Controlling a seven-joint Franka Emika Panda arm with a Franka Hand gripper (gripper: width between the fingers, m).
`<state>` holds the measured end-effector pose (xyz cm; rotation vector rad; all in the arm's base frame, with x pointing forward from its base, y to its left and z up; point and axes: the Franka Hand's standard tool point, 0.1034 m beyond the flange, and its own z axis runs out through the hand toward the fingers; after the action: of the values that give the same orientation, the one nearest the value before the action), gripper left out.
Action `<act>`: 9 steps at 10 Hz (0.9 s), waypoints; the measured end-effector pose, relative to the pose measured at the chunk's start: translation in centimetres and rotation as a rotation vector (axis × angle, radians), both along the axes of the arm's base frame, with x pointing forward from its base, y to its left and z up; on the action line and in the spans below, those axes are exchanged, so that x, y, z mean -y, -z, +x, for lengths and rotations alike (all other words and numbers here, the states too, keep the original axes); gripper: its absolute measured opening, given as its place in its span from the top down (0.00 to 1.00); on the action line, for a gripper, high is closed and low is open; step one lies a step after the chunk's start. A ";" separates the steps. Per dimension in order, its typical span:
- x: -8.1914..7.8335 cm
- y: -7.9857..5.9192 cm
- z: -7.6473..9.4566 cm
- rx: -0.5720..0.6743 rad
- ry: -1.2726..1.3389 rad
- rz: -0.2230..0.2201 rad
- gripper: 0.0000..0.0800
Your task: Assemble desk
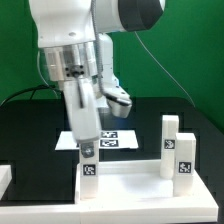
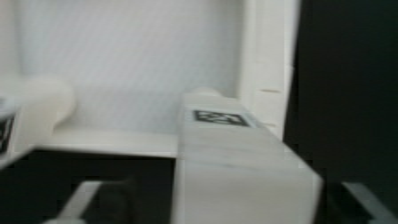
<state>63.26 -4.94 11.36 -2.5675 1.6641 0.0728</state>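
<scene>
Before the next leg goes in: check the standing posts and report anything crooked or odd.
Nothing stands out. The leg under the gripper stands upright on the top panel, as do the two posts at the exterior view's right.

The gripper (image 1: 87, 143) hung straight down over a white leg post (image 1: 89, 176) standing upright on the desk top panel (image 1: 130, 187), its fingers at the post's upper end; whether they touched it could not be told. Two more tagged leg posts (image 1: 178, 152) stood close together toward the exterior view's right. Behind, the marker board (image 1: 118, 138) lay on the black table (image 1: 30, 130).
</scene>
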 end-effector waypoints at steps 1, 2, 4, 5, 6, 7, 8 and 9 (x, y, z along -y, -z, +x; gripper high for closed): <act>-0.1 0.1 -0.1 0.005 -0.104 -0.001 0.23; 0.0 0.1 -0.1 0.010 -0.145 -0.002 0.20; 0.0 0.1 -0.1 0.023 -0.300 -0.003 0.19; 0.0 0.1 -0.1 0.032 -0.432 -0.011 0.19; -0.2 0.0 0.1 0.048 -0.636 -0.023 0.19; -0.4 0.0 0.2 0.062 -0.754 -0.024 0.19; -0.2 0.0 0.2 0.062 -0.767 -0.024 0.19; -0.2 0.0 0.1 0.061 -0.755 -0.024 0.19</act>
<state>63.41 -4.71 11.31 -3.0119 0.5997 0.0175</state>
